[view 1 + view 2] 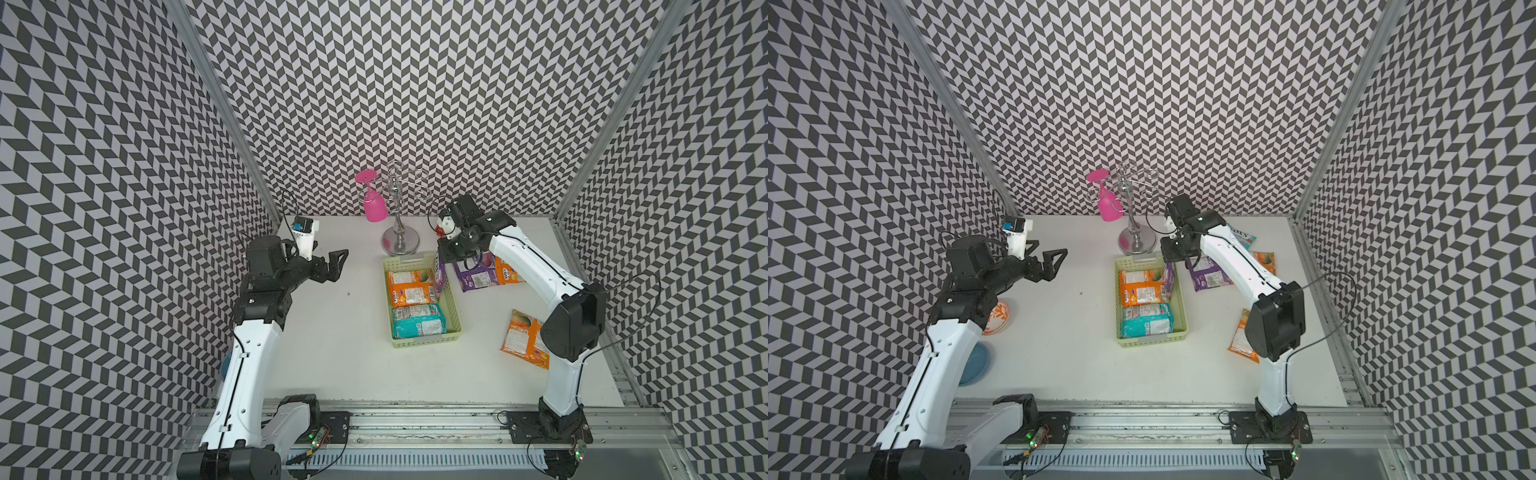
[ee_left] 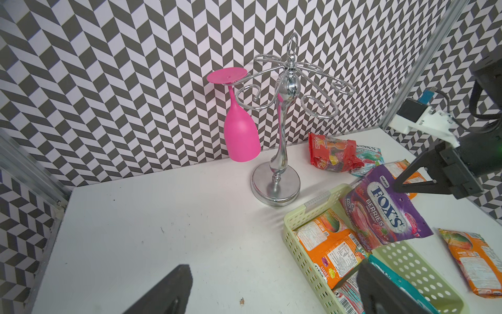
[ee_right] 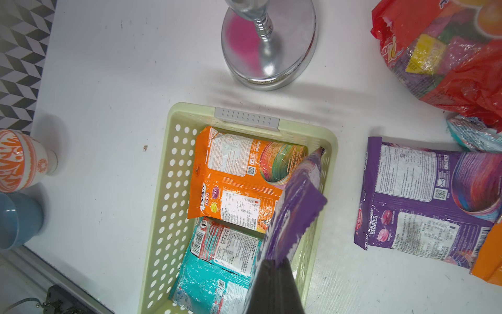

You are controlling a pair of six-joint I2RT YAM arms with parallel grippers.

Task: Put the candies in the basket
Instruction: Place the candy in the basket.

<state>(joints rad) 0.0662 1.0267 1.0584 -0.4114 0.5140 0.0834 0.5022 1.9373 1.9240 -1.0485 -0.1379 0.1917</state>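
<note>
Two stowed: flat glossy orange candy bag (image 3: 239, 176) and teal candy bag (image 3: 214, 269) lie in shallow pale-green perforated plastic basket (image 3: 173, 190).
Right claw (image 2: 400, 187): clamped on purple FOX'S bag (image 2: 385, 214), dangling over basket.
Left claw (image 1: 334, 266): open, empty.
White counter (image 1: 332, 353): five bags (image 3: 429, 195) wait.

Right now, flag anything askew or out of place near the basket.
The purple bag hangs tilted over the basket's far end, with the right gripper jaws shut on one corner. The red bag behind it looks crumpled.
</note>
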